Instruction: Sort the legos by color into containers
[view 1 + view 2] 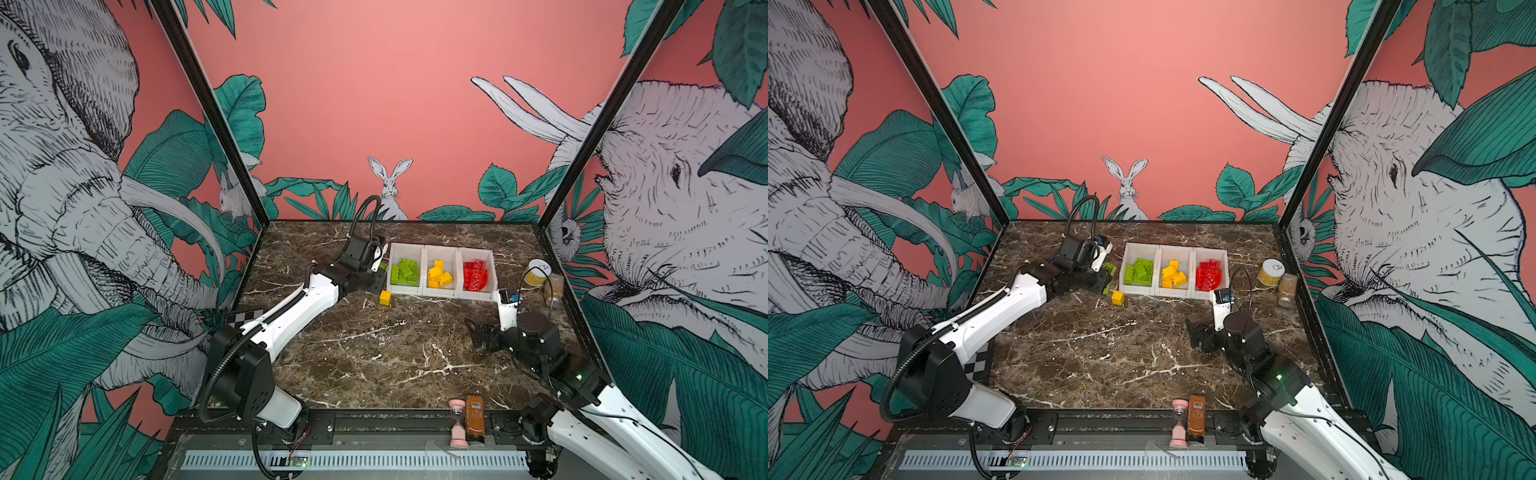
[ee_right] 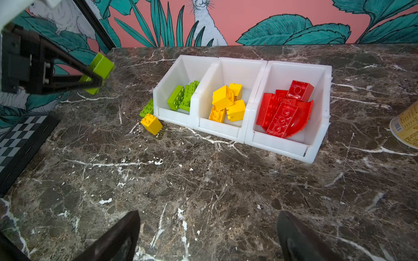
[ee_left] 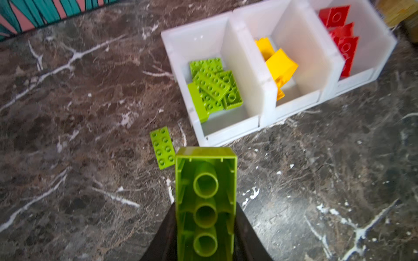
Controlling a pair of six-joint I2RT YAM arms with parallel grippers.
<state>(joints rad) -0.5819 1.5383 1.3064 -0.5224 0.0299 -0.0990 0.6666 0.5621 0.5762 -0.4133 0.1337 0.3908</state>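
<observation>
In both top views the left gripper point(image 1: 381, 272) is hovering by the left end of three white bins point(image 1: 440, 292). The bins are sitting in a row on the marble table point(image 1: 374, 353). The left gripper is squeezing a long green brick point(image 1: 1109, 269). A green pile point(image 1: 405, 272) is lying in the left bin, a yellow pile point(image 1: 439, 275) in the middle bin and a red pile point(image 1: 476, 276) in the right bin. One yellow brick point(image 1: 385, 297) is sitting on the table, just in front of the left bin's corner. The right gripper point(image 1: 473, 334) is hanging high over the table, in front of the red bin and apart from it. A yellow jar point(image 1: 539, 272) is standing to the right of the bins.

In the left wrist view two dark fingers point(image 3: 248, 232) are pinching the long green brick from both sides. Its hollow underside is facing the camera. It is hanging above the table, near the green bin. A thin green brick point(image 3: 162, 148) is lying flat on the table, just beside that bin's corner.

In the right wrist view the right gripper's fingers point(image 2: 117, 235) are standing wide apart and holding nothing. The yellow brick is lying tilted by the green bin's front corner, right next to the thin green brick. The left gripper is showing here too, holding the long green brick up in the air.
</observation>
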